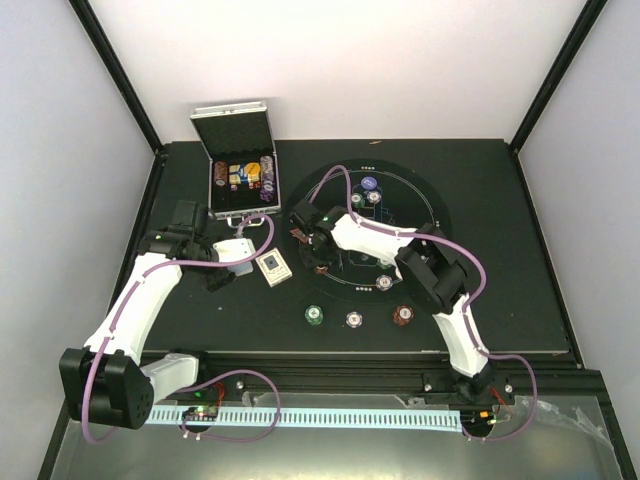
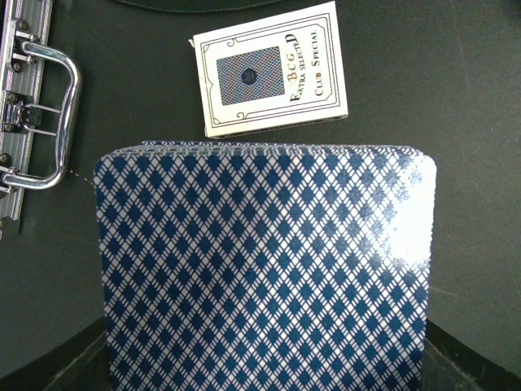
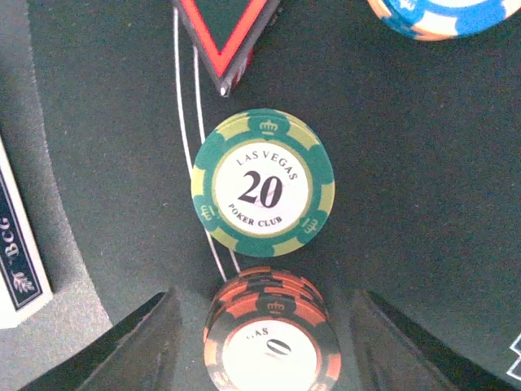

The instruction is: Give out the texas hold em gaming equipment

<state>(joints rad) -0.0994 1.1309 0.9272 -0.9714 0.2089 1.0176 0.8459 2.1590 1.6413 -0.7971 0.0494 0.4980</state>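
Deck (image 2: 264,269): blue diamond backs, gripped in left gripper (image 1: 222,268), above table (image 1: 500,300), just left of card box (image 2: 271,69).
Red-brown chip stack (image 3: 273,338): on mat (image 1: 420,200), near its left edge, between the jaws of right gripper (image 3: 264,326).
Right pincer: jaws wide, a gap on either side of the stack.
Green 20 chip (image 3: 262,183): flat, just beyond the stack; red triangle token (image 3: 226,37) past it.
Near row: green chip (image 1: 315,315), white chip (image 1: 354,319), brown-red chip (image 1: 403,315), set apart.
Case (image 1: 240,170): open, back left.
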